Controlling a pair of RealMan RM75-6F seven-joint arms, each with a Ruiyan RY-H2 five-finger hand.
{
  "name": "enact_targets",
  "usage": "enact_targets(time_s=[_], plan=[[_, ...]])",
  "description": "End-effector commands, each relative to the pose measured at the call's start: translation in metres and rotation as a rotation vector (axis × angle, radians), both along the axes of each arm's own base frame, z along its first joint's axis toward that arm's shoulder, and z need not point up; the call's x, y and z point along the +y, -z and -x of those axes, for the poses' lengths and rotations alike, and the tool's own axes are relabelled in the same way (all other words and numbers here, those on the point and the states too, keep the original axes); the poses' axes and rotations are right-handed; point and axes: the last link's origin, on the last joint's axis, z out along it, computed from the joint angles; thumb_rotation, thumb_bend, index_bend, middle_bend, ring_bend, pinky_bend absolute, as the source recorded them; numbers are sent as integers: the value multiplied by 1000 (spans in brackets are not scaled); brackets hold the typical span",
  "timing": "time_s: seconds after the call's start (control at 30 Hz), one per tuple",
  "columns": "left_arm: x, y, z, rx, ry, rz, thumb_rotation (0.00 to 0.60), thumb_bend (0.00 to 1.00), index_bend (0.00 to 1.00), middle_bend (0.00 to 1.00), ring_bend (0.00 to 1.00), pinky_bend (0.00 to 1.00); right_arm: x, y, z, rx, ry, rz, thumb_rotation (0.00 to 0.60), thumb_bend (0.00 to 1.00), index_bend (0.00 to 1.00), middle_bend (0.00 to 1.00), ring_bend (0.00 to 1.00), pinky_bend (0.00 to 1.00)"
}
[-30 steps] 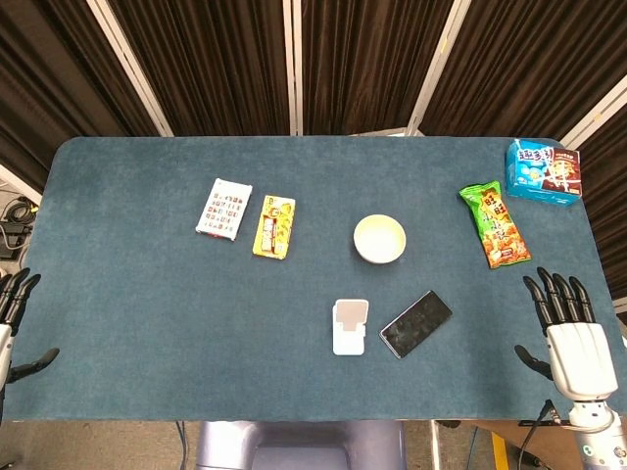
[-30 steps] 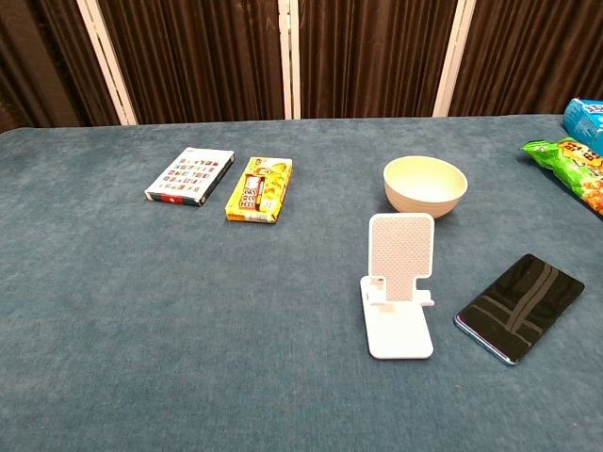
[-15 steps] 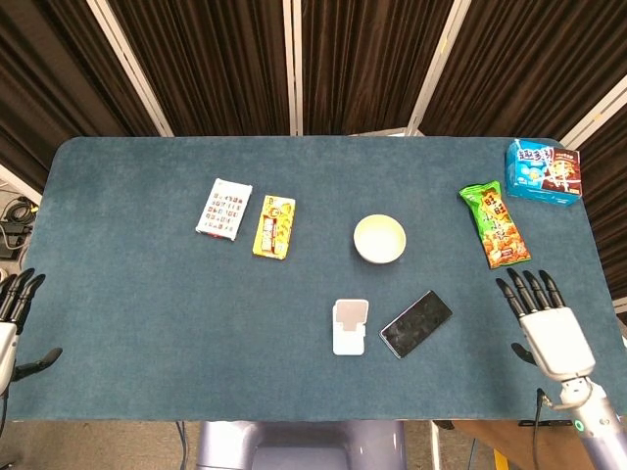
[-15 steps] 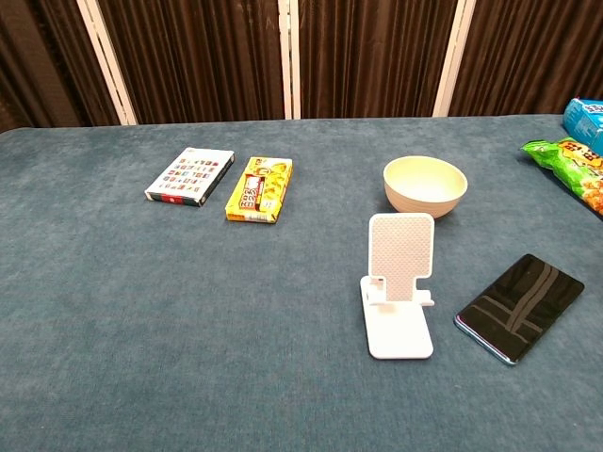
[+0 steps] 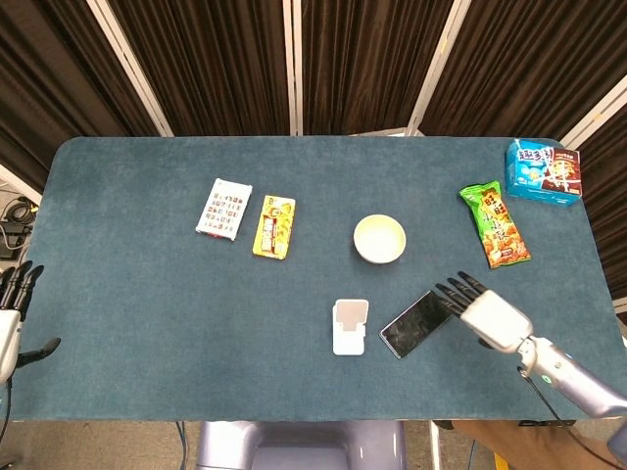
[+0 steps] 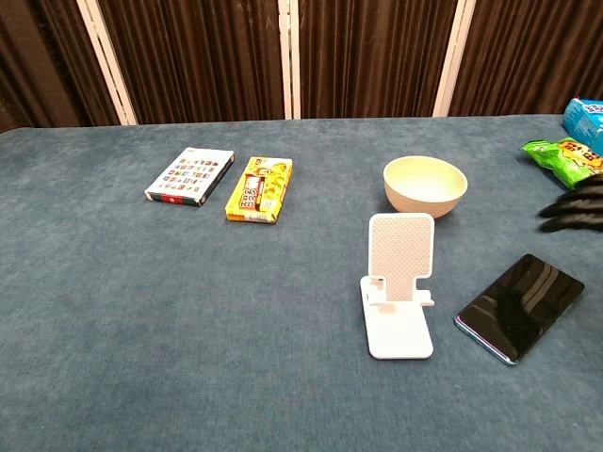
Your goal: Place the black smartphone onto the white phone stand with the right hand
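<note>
The black smartphone [image 5: 415, 323] [image 6: 519, 305] lies flat on the blue table, just right of the white phone stand [image 5: 350, 325] [image 6: 400, 285], which stands upright with nothing on it. My right hand [image 5: 482, 311] hovers at the phone's right end with its fingers spread and pointing left, holding nothing. In the chest view only its dark fingertips [image 6: 571, 209] show at the right edge, above the phone. My left hand [image 5: 12, 313] hangs off the table's left edge, fingers apart and holding nothing.
A cream bowl [image 5: 379, 239] [image 6: 425, 186] sits behind the stand. A green snack bag [image 5: 495, 224] and a blue box [image 5: 543, 171] lie at the far right. Two flat packets, white [image 5: 224, 208] and yellow [image 5: 274, 226], lie at the left.
My right hand has swept left from the table's right edge to the phone's right end. The phone, the stand and the left hand have stayed put.
</note>
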Motion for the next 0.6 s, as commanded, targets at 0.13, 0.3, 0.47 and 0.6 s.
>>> enact_targets(time_s=[0.13,0.3,0.47,0.6], plan=[[3,3,2,9,-14,4,600,0,0,0,0,0,-16,26,-9,73,-64,-93,600,11,50,129,38,59],[5,3,4,14,-24,5,600,0,0,0,0,0,-19,33,-15,73,-81,-108,600,17,57,132,43,80],[7,4,5,19,-32,5,600,0,0,0,0,0,-21,40,-19,98,-103,-130,600,17,64,132,44,85],[7,5,6,22,-35,6,600,0,0,0,0,0,-22,45,-23,102,-120,-131,600,17,64,132,44,85]])
